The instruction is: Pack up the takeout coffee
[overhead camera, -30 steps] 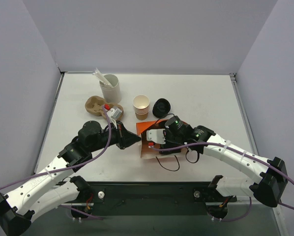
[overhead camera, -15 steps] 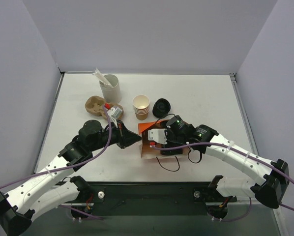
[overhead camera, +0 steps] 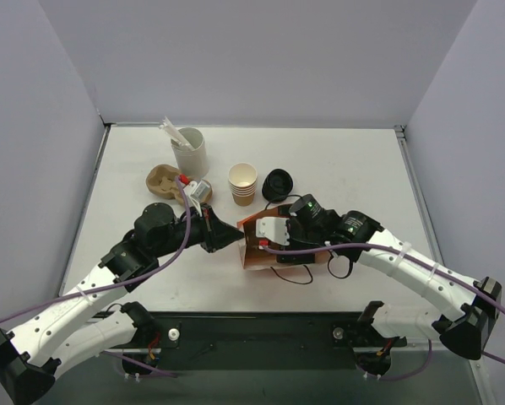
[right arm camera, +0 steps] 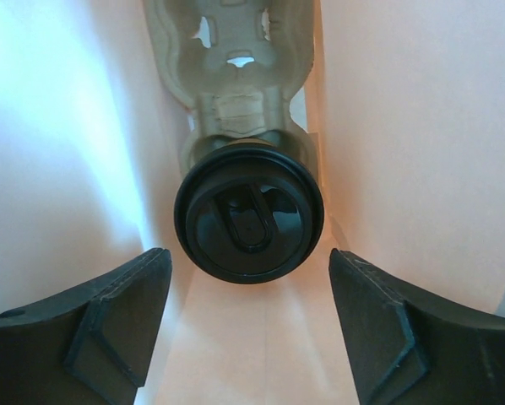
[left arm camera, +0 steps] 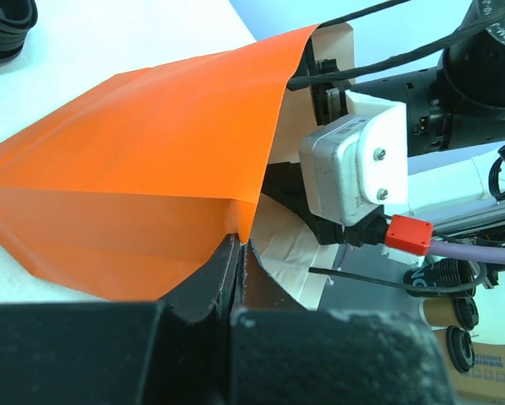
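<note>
A big white table (overhead camera: 354, 169) lies under everything. Near the middle of it, on the near side, is an orange paper bag (overhead camera: 251, 223). The bag is open, and the right arm reaches into it from the right.

The left pincer (left arm camera: 236, 253) comes from the left. It is pressed shut on the edge of the bag's mouth, with the orange paper caught between its two black fingers.

The right pincer (right arm camera: 247, 291) is inside the bag. Its two fingers (right arm camera: 109, 321) are spread wide and hold nothing. The pale walls of the bag stand close on both sides of them.

A grey-brown cup tray (right arm camera: 236, 51) made of pressed paper lies deep in the bag. The takeout coffee (right arm camera: 249, 221) sits in the tray's hole closest to the pincer. It is right in the middle between the two fingers and a little deeper in than their tips. It touches neither finger. Only its round black lid shows, and the lid hides the paper cup below it. From the top view the coffee cannot be seen.

Farther back on the table, left of the middle, is a second cup tray (overhead camera: 162, 180). Behind that stands a white tub (overhead camera: 189, 152) with sticks in it. A stack of tan cups (overhead camera: 243, 182) stands just beyond the bag. A small pile of black lids (overhead camera: 278, 182) lies just to the right of the stack.
</note>
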You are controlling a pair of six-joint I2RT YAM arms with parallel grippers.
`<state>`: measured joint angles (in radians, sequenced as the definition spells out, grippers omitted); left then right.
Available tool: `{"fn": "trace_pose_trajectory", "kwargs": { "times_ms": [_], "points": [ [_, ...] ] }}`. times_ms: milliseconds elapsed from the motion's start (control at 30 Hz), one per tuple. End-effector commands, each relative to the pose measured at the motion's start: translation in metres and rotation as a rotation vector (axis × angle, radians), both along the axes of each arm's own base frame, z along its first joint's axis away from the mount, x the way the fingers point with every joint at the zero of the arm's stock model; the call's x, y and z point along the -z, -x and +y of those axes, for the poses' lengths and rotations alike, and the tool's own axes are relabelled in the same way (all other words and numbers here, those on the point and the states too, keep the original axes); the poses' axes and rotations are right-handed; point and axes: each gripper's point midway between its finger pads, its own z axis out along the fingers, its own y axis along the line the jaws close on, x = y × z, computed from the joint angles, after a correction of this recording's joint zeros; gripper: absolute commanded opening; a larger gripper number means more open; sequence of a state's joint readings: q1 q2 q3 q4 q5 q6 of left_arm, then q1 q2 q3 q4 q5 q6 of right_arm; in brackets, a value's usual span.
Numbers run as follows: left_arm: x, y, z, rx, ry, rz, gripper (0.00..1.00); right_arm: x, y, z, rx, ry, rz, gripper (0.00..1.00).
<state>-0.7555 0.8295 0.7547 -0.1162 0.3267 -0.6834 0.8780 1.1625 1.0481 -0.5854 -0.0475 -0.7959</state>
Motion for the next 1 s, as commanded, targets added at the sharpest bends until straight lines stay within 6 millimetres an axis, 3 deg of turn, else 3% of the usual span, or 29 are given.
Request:
{"fn": "trace_pose_trajectory", "kwargs": {
  "times_ms": [0, 500, 700, 967],
  "points": [
    [-0.029, 0.001, -0.002, 0.013, 0.054, -0.031, 0.0, -0.02, 0.01, 0.004, 0.005, -0.057, 0.022, 0.74],
    [-0.027, -0.002, -0.002, -0.012, 0.043, 0.02, 0.0, -0.056, 0.019, 0.021, 0.023, -0.203, 0.07, 0.64],
    [-0.036, -0.008, 0.002, -0.058, 0.045, 0.013, 0.0, -0.075, 0.022, 0.026, 0.035, -0.253, 0.091, 0.59],
    [-0.045, -0.014, 0.001, -0.066, 0.031, -0.009, 0.15, -0.095, 0.018, 0.031, 0.074, -0.314, 0.092, 0.55]
  ]
}}
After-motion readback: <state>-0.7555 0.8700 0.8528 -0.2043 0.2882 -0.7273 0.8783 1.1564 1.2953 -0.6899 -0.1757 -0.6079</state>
